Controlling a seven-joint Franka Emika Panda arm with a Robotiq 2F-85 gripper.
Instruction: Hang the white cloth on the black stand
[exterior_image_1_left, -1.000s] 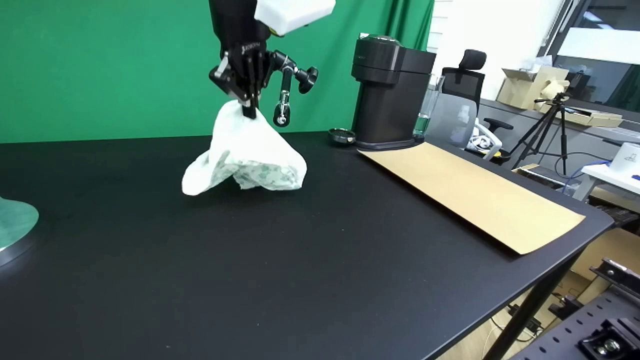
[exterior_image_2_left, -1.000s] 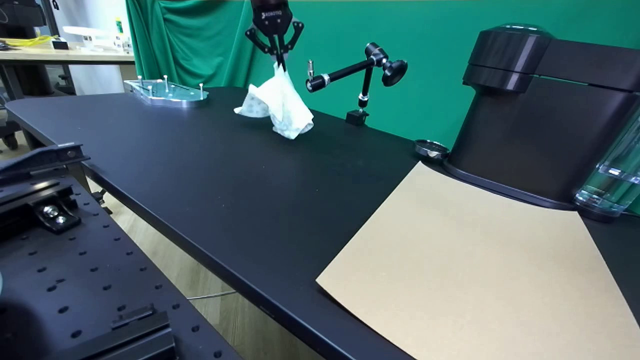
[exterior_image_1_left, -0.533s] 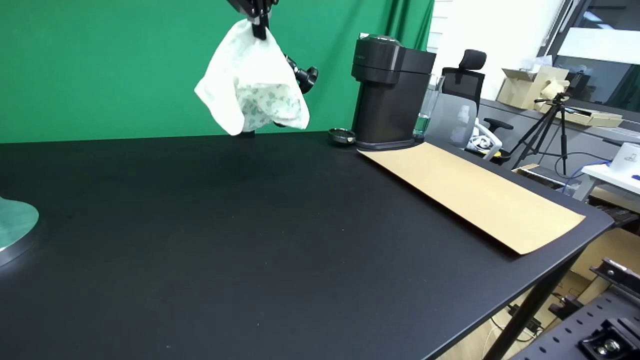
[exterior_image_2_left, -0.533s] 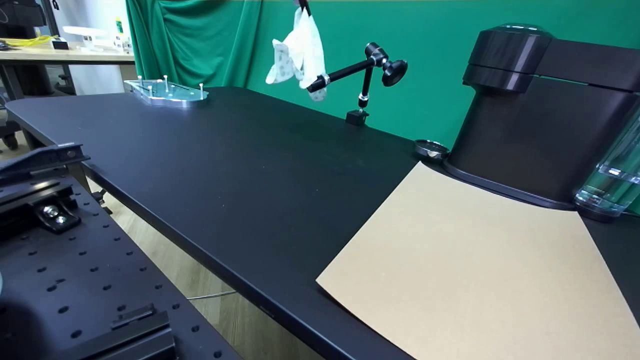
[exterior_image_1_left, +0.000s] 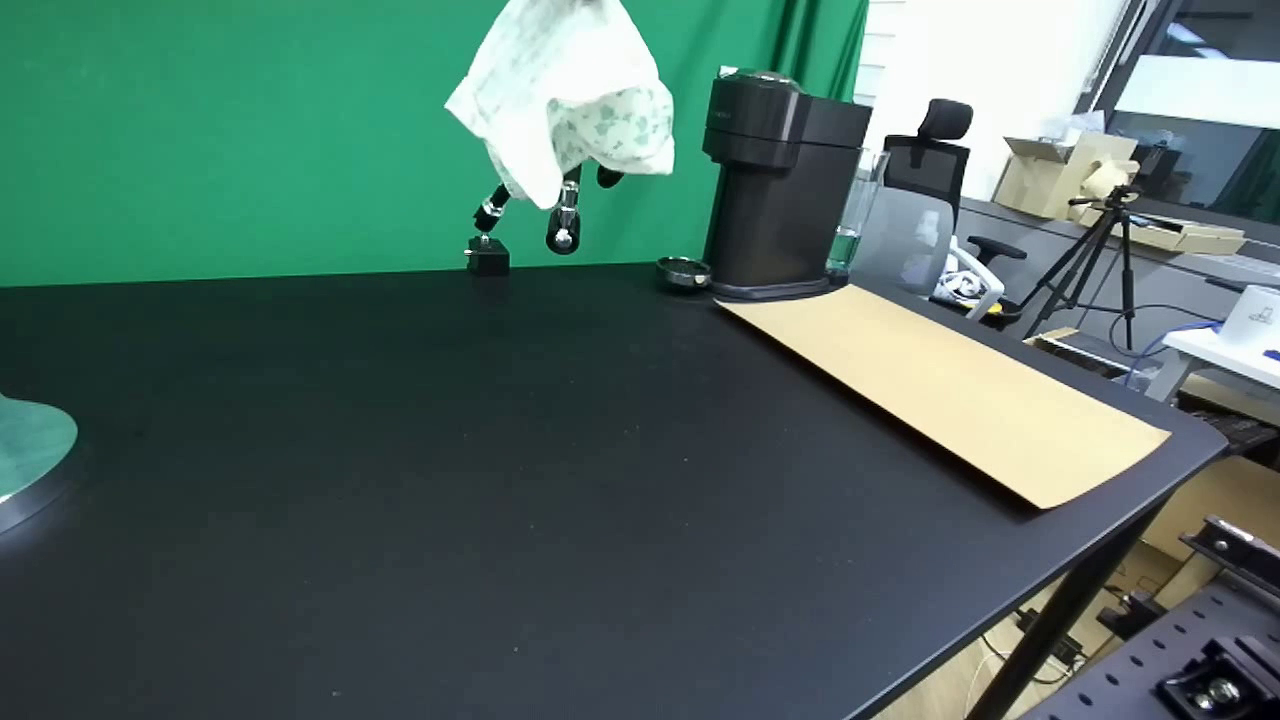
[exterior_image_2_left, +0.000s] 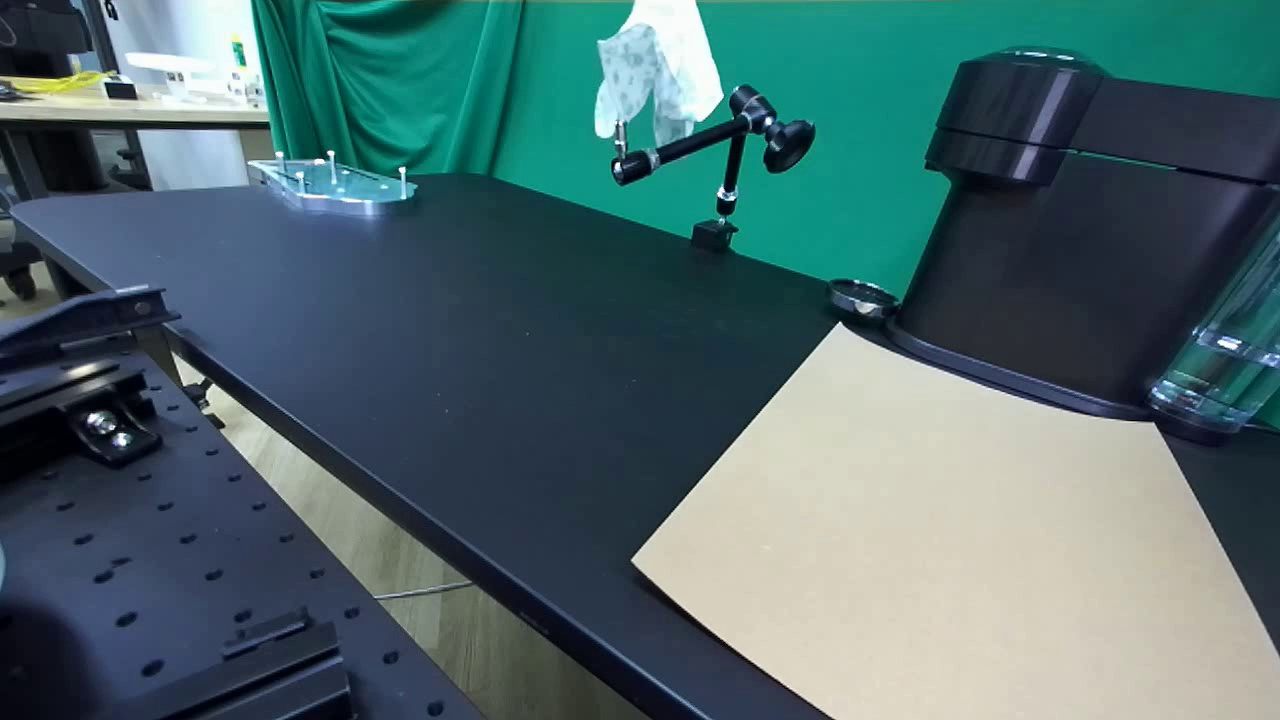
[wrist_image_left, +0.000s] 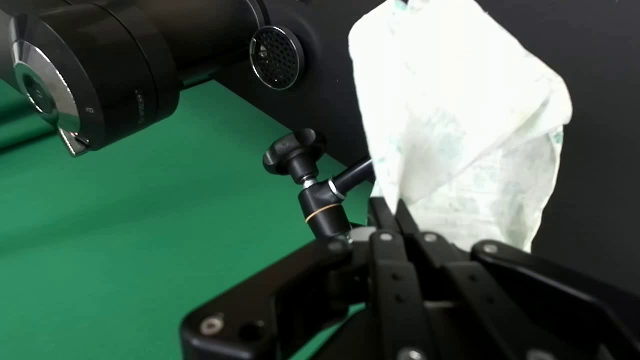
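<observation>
The white cloth with pale green print hangs from my gripper, high above the table; it shows in both exterior views (exterior_image_1_left: 590, 90) (exterior_image_2_left: 672, 60) and in the wrist view (wrist_image_left: 450, 110). My gripper (wrist_image_left: 393, 210) is shut on a pinched fold of the cloth. The gripper itself is above the frame in both exterior views. The black stand (exterior_image_2_left: 695, 144) is a jointed arm with a knob and a small upright pin at its end. In an exterior view the cloth hides the upper part of the stand (exterior_image_1_left: 488, 257). I cannot tell whether they touch.
A black coffee machine (exterior_image_1_left: 785, 190) stands beside the stand, with a small round metal dish (exterior_image_1_left: 684, 273) at its foot. A tan sheet (exterior_image_2_left: 960, 540) lies on the black table (exterior_image_2_left: 480, 330). A clear plate with pegs (exterior_image_2_left: 335, 190) lies at the far end. A green curtain hangs behind.
The cloth has risen from near the tabletop and moved to the right in both exterior views, toward the stand. The gripper has risen out of both exterior views.
</observation>
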